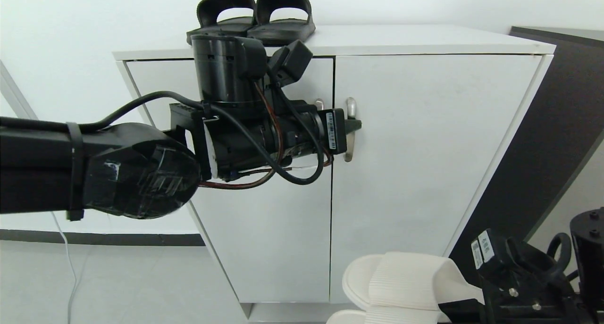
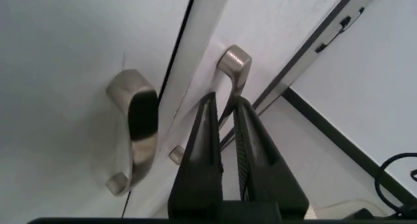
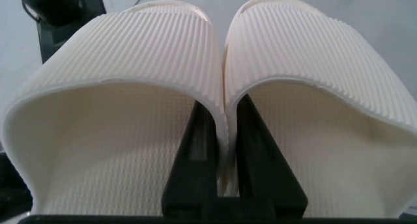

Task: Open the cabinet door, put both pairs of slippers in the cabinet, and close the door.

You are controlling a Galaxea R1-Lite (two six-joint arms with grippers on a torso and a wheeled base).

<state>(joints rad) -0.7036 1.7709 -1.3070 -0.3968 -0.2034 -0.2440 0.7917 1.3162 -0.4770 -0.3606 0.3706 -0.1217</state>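
Head view, white cabinet [image 1: 424,38] (doors [image 1: 415,173] shut), grey floor [image 1: 141,286]

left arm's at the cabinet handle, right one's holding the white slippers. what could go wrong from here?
Left end effector is at the handle of the right door; hold unconfirmed, so a pull may slip. White slippers in the right end effector hang before that door and could block its swing. Black slippers at the cabinet top's edge might get knocked.

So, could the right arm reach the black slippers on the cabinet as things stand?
Probably not: its pincer is shut on the white slippers, low before the cabinet, while the black slippers sit up on its top.
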